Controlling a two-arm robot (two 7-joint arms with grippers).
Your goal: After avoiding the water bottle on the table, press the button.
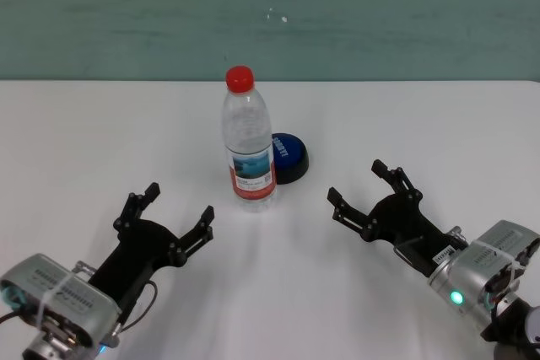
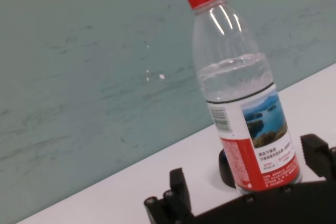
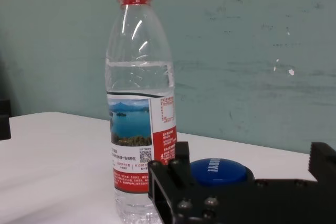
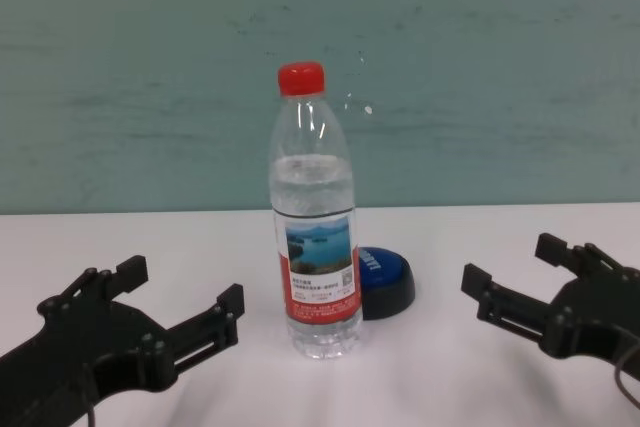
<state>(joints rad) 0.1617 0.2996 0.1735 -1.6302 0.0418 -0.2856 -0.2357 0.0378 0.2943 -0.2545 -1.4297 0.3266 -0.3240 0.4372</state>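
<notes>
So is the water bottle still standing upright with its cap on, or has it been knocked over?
Upright and capped. The water bottle stands on its base on the table, red cap on top, directly in front of the button. Neither claw touches it.

The water bottle (image 3: 139, 103) stands upright on the table (image 3: 47, 156), the blue button (image 3: 218, 171) just behind it, past the right gripper's (image 3: 247, 182) spread fingers

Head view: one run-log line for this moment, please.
water bottle upright, in front of button | button unpressed | left gripper open, near-left | right gripper open, near-right
</notes>
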